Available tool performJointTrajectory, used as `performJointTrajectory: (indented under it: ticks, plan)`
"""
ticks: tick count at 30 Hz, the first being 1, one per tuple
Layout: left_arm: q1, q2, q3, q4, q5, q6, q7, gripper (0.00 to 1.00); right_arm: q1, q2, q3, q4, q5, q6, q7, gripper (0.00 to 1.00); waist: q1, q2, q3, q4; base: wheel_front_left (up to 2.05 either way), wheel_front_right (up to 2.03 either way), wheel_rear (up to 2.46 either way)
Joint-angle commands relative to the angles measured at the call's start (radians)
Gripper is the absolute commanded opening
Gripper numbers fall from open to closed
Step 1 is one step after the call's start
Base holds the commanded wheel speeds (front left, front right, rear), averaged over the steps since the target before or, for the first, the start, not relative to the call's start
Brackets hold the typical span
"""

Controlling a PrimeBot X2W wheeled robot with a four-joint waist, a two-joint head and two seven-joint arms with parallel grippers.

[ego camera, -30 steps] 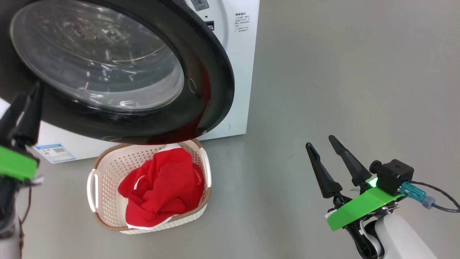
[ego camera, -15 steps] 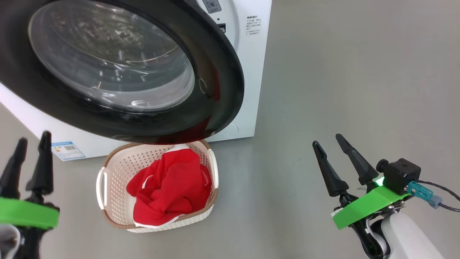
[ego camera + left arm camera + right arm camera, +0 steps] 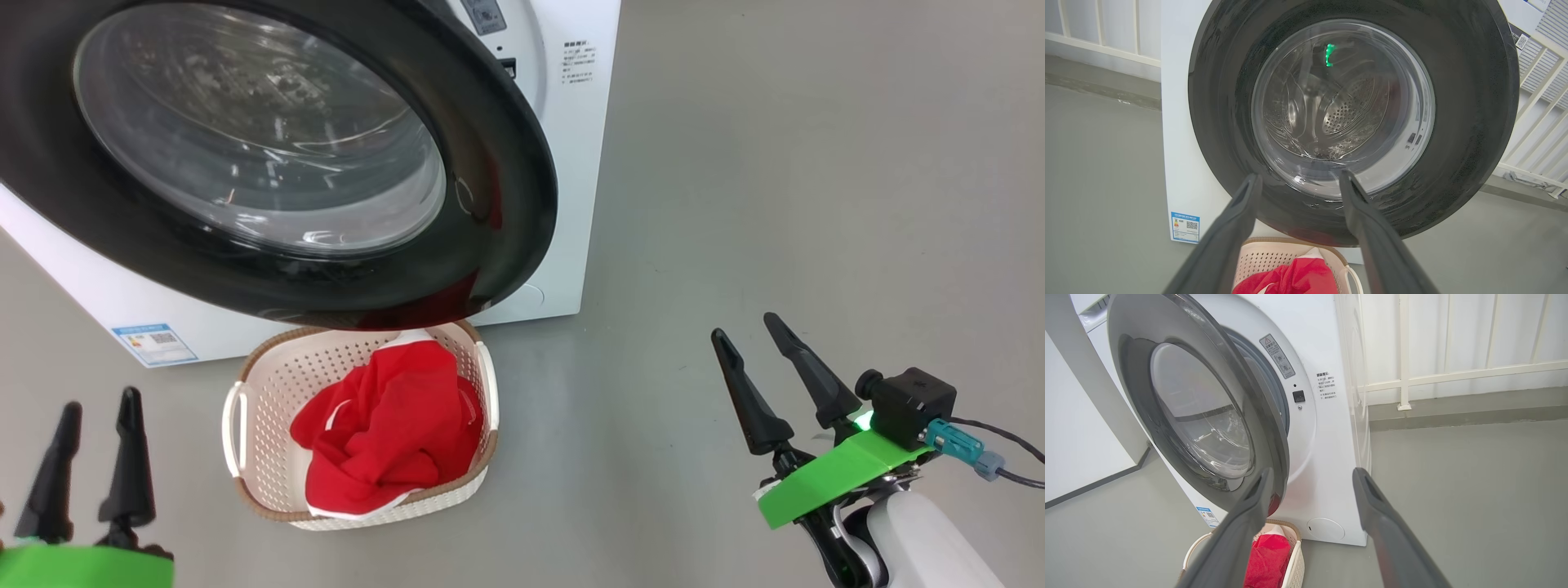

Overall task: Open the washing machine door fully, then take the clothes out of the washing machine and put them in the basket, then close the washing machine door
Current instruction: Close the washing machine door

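The washing machine [image 3: 571,163] is a white front-loader. Its glossy black washing machine door [image 3: 506,180] stands ajar, its right edge swung out from the front, as the right wrist view of the door [image 3: 1133,388] shows. Under the door on the floor sits the cream basket [image 3: 269,384] with the red clothes [image 3: 384,425] inside. My left gripper [image 3: 100,400] hangs open at the lower left, apart from door and basket. My right gripper [image 3: 743,325] stands open over bare floor to the right. Both hold nothing, as seen between the left gripper [image 3: 1300,174] and right gripper [image 3: 1314,470] fingers.
Grey floor [image 3: 816,204] stretches wide to the right of the machine. A blue label [image 3: 155,343] and a round flap [image 3: 1325,529] sit low on the machine's front. White railings [image 3: 1404,375] line the wall behind, and a white panel [image 3: 1073,437] stands left of the machine.
My left gripper has dropped from the door's lower left edge to low beside the basket, still open. The head camera has shifted a little. The right gripper has hardly moved.
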Motion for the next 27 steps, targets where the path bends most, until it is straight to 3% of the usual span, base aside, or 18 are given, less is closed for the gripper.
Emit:
performJointTrajectory:
  ticks: [1, 15, 27]
  plan:
    - [-0.010, 0.025, 0.032, -0.016, 0.019, 0.002, -0.021, 1.00, 0.003, -0.005, 0.018, -0.025, 0.002, 0.002, -0.005, 1.00, 0.0000, 0.0000, -0.001, 0.001, 0.00, 0.00, 0.00]
    - [0.062, -0.047, 0.009, -0.036, 0.188, 0.067, -0.105, 1.00, 0.009, -0.013, 0.014, -0.028, 0.001, 0.002, -0.005, 1.00, 0.0000, 0.0000, -0.006, 0.016, 0.00, 0.00, 0.00]
    - [0.074, -0.103, 0.043, -0.074, 0.250, 0.047, -0.107, 1.00, 0.006, -0.012, 0.013, -0.031, -0.001, 0.002, -0.005, 1.00, 0.0000, 0.0000, 0.001, 0.023, 0.00, 0.00, 0.00]
